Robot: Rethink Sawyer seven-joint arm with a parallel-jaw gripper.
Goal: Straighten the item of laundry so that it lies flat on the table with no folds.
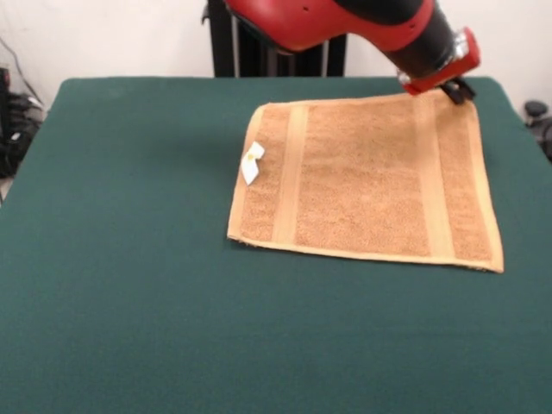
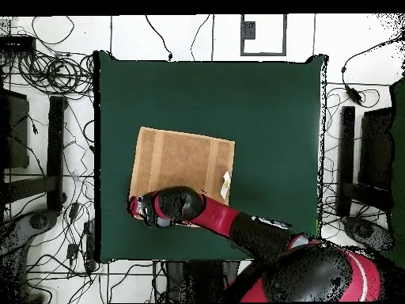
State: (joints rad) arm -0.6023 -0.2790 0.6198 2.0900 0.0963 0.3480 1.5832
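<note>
The gripper (image 1: pixel 459 90) sits at the far corner of the towel (image 1: pixel 366 181), down close to the cloth, and I cannot tell if it is open or shut, or if it holds anything. It hangs from one red and black arm (image 1: pixel 362 21) with round, smooth parts. There is one towel. It is orange-tan, fuzzy and almost square, with two flat bands and one small white tag (image 1: pixel 252 163). It lies spread out flat on the dark green, felt-like table (image 1: pixel 129 285), toward the robot's side
</note>
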